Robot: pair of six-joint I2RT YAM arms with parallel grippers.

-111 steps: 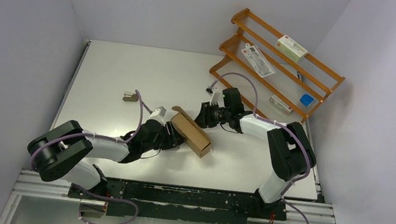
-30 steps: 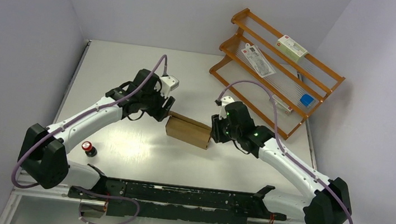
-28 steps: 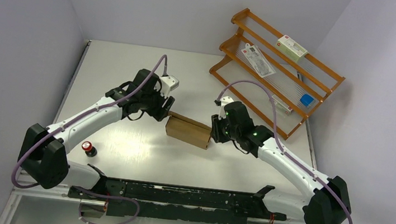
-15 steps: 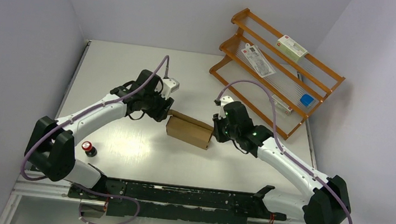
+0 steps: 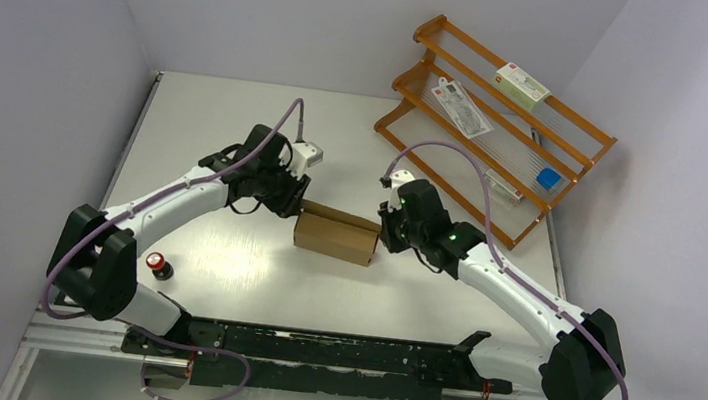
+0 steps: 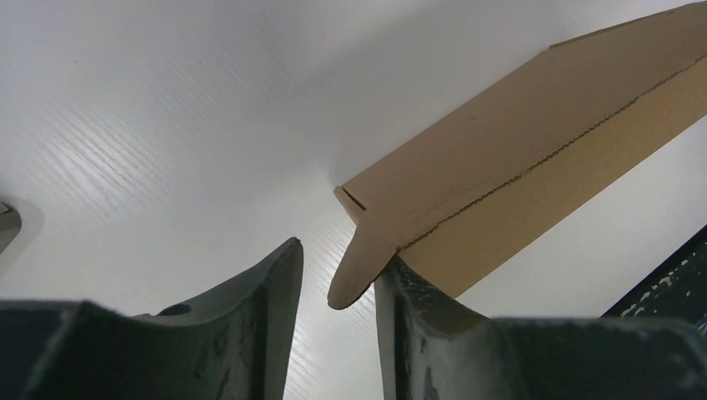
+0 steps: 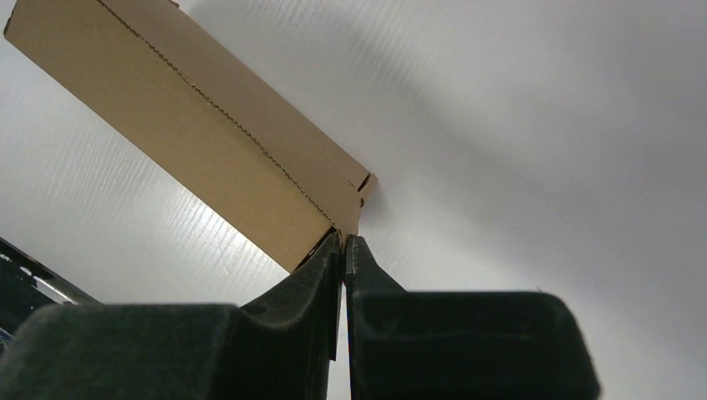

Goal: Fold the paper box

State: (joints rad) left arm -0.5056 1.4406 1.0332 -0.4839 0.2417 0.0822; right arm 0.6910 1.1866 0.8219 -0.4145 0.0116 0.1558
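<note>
Both arms reach forward and inward; left end effector (image 6: pixel 338 260) fingers parted, right end effector (image 7: pixel 343 240) pinched nearly closed

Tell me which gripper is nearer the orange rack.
Right. The right gripper is at the paper box's end toward the orange rack; the left gripper is at its opposite end, farther away.
</note>
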